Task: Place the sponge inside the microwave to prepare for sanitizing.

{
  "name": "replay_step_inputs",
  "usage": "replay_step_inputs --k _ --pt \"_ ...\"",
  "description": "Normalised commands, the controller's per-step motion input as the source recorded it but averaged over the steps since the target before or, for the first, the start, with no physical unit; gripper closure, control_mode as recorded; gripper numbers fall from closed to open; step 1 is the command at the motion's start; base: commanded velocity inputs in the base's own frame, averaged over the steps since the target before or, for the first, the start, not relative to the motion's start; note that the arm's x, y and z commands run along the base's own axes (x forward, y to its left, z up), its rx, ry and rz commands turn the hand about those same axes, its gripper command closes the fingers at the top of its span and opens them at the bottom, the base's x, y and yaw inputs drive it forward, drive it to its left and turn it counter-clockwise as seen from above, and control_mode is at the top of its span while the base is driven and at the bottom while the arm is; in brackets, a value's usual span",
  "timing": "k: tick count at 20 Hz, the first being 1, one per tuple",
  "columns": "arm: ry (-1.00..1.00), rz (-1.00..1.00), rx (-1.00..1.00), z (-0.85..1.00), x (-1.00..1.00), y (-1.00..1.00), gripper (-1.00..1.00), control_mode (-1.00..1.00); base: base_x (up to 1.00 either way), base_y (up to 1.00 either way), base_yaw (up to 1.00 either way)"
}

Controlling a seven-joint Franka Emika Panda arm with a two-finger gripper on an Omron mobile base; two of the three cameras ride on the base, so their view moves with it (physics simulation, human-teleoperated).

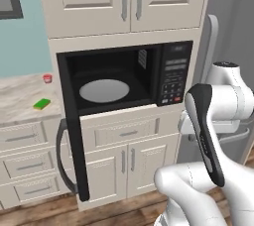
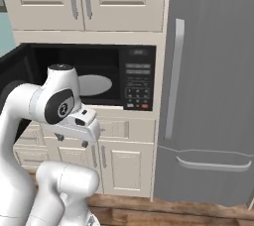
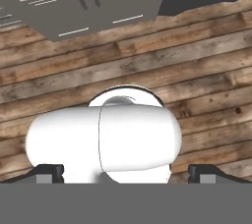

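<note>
You face a tall grey fridge [image 2: 208, 86] beside cream cabinets. The large black built-in microwave [image 1: 124, 76] stands with its door swung open to the left, its white round turntable [image 1: 104, 90] bare. The small green sponge [image 1: 41, 103] lies on the marble worktop [image 1: 20, 96], near its front edge, left of the microwave. Your gripper [image 3: 126, 174] points at the wooden floor, fingers spread wide and holding nothing. The pickup seems not yet begun; next, reach left to the sponge.
</note>
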Motion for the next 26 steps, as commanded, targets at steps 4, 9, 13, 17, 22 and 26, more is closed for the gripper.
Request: replay_step_inputs --k 4,9,13,17,22,26 --pt "0.0 0.0 0.0 0.0 0.0 0.0 -1.0 1.0 -0.64 0.0 0.06" --pt "0.0 0.0 0.0 0.0 0.0 0.0 -1.0 1.0 -0.39 -0.25 0.16" --pt "0.0 0.0 0.0 0.0 0.0 0.0 -1.0 1.0 -0.04 -0.55 0.29" --pt "0.0 0.0 0.0 0.0 0.0 0.0 -1.0 1.0 0.01 -0.6 0.33" --pt "0.0 0.0 0.0 0.0 0.0 0.0 -1.0 1.0 -0.17 -0.07 0.16" --pt "0.0 0.0 0.0 0.0 0.0 0.0 -1.0 1.0 0.01 -0.46 0.25"
